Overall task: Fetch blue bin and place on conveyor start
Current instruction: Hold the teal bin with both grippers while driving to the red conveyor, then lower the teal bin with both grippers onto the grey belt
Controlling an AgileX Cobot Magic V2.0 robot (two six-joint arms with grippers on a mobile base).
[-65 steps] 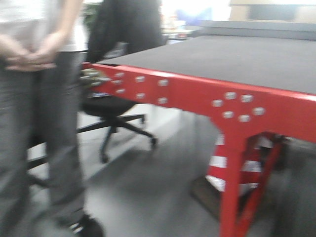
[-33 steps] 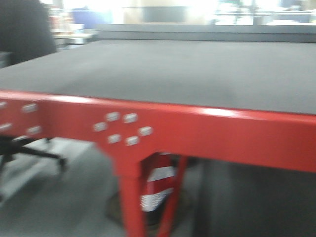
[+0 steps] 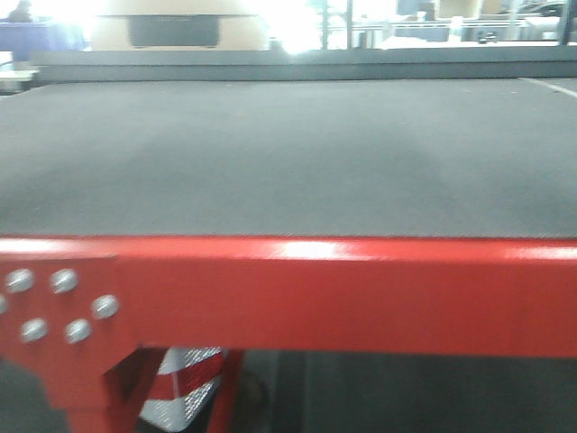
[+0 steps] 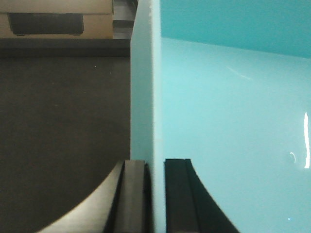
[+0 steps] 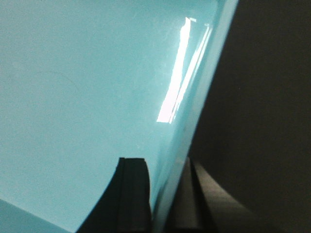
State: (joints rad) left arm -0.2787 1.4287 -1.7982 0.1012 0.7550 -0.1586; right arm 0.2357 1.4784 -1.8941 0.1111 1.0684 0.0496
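Left wrist view: the blue bin (image 4: 233, 121) fills the right half, its pale turquoise inner wall and floor smooth and glossy. Its thin left wall runs upright through the middle of the picture, and the left gripper (image 4: 155, 194) is clenched on it, with one black finger (image 4: 133, 194) outside the wall and the other inside the tub. In the right wrist view the bin (image 5: 73, 97) fills the left side, a bright glare streak on it. The right gripper (image 5: 163, 194) grasps the opposite wall in the same way, one pad on each face of the rim.

Outside both held walls lies a dark, flat surface, the conveyor start (image 4: 63, 121). Whether the bin's base touches it cannot be told.

In the front-facing view the grey-black belt (image 3: 288, 162) spreads wide. The red frame (image 3: 315, 293) runs along its near edge, with a cluster of silver bolts (image 3: 63, 281) at the frame's left end. A red-and-white striped cone (image 3: 185, 383) stands below the frame. Beyond the belt's far edge sits a tan box (image 3: 171, 27).
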